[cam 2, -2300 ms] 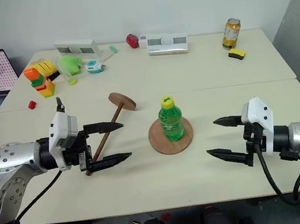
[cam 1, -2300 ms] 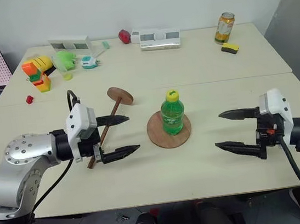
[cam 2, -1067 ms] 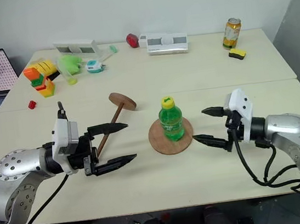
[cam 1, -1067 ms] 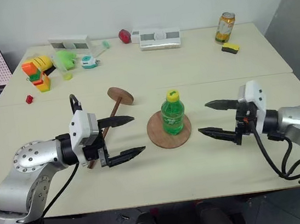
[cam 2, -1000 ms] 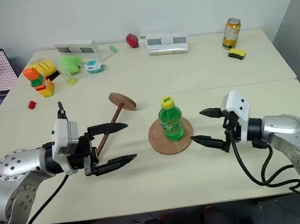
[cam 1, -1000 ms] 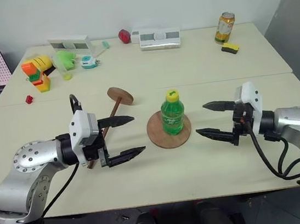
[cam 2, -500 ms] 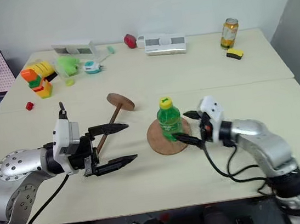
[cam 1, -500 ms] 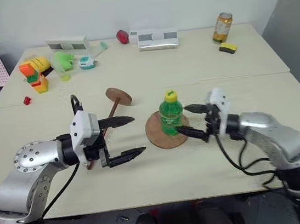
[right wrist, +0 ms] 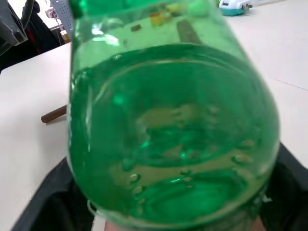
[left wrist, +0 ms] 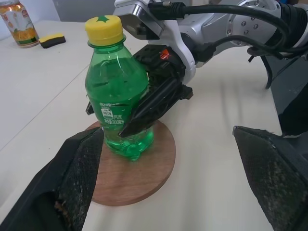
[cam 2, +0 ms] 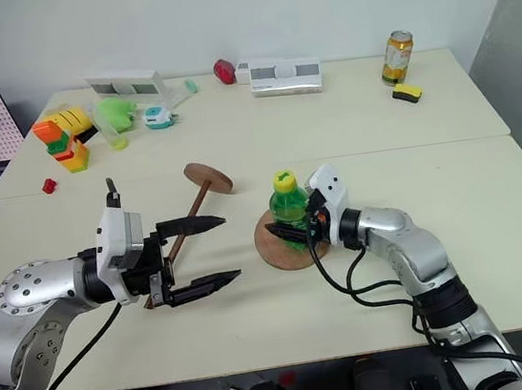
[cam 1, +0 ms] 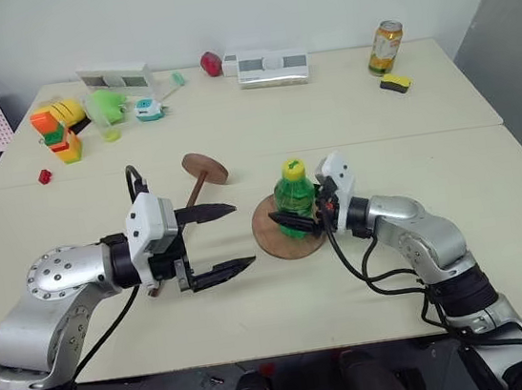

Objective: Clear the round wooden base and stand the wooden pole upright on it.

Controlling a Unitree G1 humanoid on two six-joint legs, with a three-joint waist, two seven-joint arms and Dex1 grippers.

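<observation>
Danger now: right gripper (cam 1: 294,212) straddles the green soda bottle (cam 1: 292,198) on the round wooden base (cam 1: 291,241), fingers not visibly clamped (a nudge could topple it). Left gripper (cam 1: 216,240) gapes wide beside the wooden pole (cam 1: 195,190).

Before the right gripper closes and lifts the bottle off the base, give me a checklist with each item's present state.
1. Green bottle upright on the round wooden base: ok.
2. Right gripper jaws on both sides of the bottle: ok.
3. Jaws closed firmly on the bottle: cannot tell.
4. Base cleared: not ok, bottle on it.
5. Wooden pole lying on the table, free to grasp: ok.
6. Left gripper open, apart from the bottle: ok.
</observation>
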